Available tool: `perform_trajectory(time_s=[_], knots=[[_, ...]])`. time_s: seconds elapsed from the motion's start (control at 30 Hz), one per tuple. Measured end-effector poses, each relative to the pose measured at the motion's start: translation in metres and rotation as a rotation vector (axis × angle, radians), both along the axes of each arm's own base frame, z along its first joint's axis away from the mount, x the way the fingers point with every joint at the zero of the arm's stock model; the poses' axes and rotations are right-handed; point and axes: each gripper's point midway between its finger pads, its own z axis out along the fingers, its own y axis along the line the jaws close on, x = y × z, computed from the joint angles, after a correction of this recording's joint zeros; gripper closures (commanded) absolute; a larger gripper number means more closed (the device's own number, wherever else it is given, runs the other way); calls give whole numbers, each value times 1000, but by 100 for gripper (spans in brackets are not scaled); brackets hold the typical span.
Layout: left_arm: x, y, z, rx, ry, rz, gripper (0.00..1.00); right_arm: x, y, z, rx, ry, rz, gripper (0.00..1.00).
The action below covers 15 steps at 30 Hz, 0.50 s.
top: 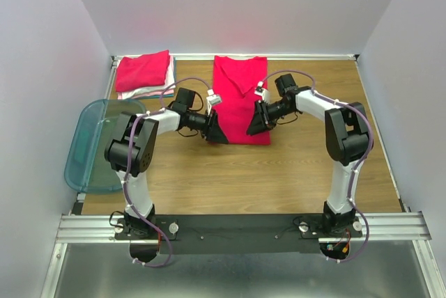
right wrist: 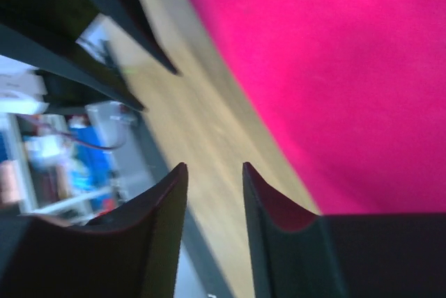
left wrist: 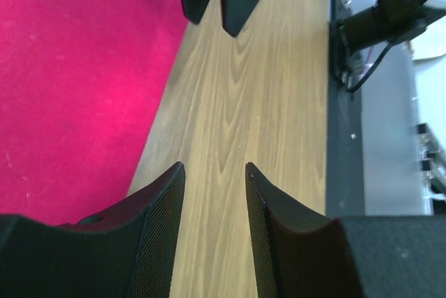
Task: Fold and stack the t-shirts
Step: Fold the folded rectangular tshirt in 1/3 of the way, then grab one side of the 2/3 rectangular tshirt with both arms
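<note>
From above, a bright red-pink t-shirt (top: 240,96) lies on the wooden table (top: 300,173) with its sides and sleeves folded in to a long narrow strip, its collar toward the back wall and its hem toward me. My left claw (top: 216,133) sits low at the hem's left corner and my right claw (top: 254,127) at the hem's right corner, the two facing each other across the cloth. At the back left corner is a stack of folded t-shirts (top: 143,72), red-pink on top with white and pale teal edges showing beneath. A translucent teal bin (top: 90,155) hangs over the table's left edge, well apart from the part-folded shirt. In the left wrist view, my left claw (left wrist: 214,167) has its jaws parted, with only bare wood in the gap and nothing pinched. The t-shirt (left wrist: 77,82) fills the left of that view, its edge running just beside my left finger. The dark tips of my right claw (left wrist: 211,23) point in from the top. In the right wrist view, which is blurred, my right claw (right wrist: 212,167) also stands parted over bare wood and grips nothing. The t-shirt (right wrist: 334,68) fills the upper right, its edge reaching down to my right-hand finger, and I cannot tell whether that finger touches it.
</note>
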Motion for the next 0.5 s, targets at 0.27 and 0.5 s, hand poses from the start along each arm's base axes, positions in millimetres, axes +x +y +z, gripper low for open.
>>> perform_trajectory(time_s=[0.27, 0.5], knots=[[10, -17, 1, -45, 98, 42, 45, -1, 16, -4, 120, 139, -16, 41], [20, -27, -28, -33, 185, 50, 44, -10, 19, -35, 157, 279, -8, 27]])
